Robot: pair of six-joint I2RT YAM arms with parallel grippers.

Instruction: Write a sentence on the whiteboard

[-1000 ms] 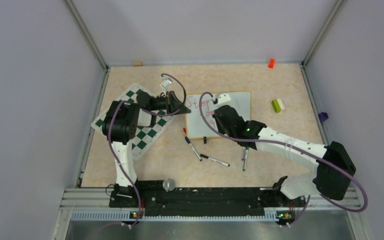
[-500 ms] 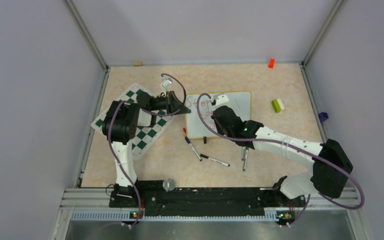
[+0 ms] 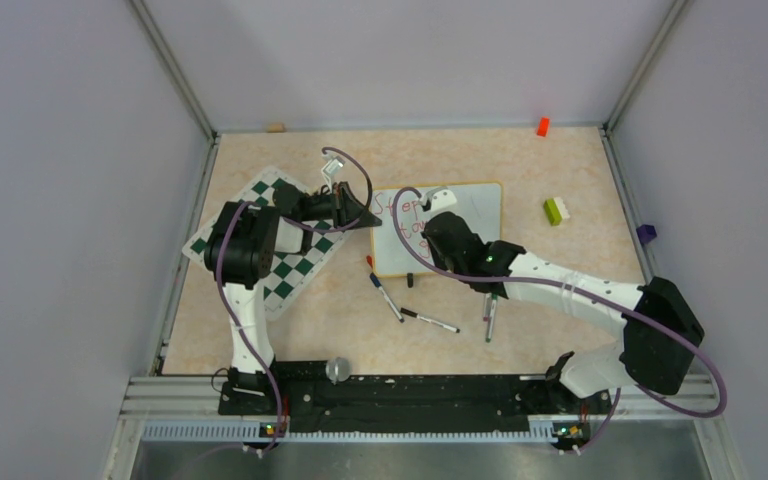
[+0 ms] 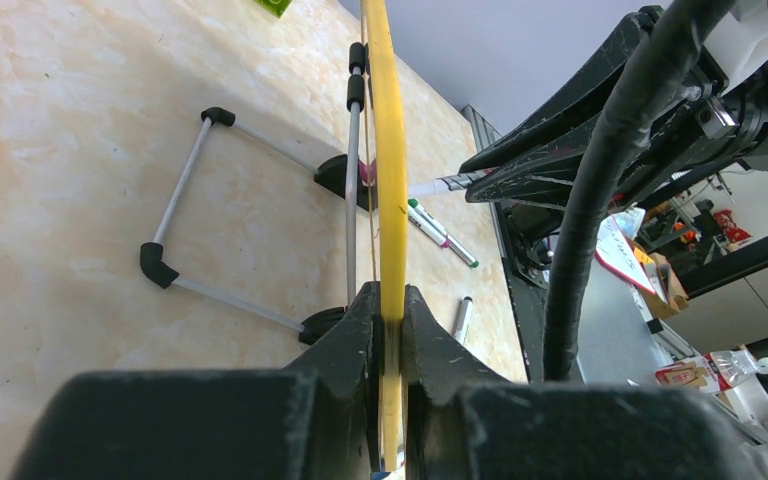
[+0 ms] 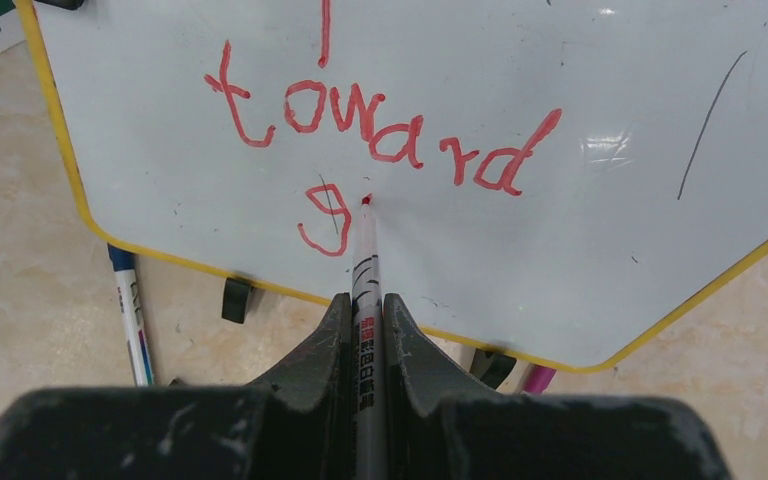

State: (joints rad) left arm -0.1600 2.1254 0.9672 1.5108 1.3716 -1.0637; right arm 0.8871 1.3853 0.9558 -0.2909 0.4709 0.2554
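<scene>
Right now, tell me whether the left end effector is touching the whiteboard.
Touching. The left wrist view shows the left end effector shut on the whiteboard, its jaws pressed against both sides of the yellow edge with no gap.

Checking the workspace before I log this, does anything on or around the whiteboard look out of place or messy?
A thin dark stray stroke marks the whiteboard right of the red sentence. Four loose markers lie scattered on the table in front of it, and the chessboard mat sits askew.
</scene>
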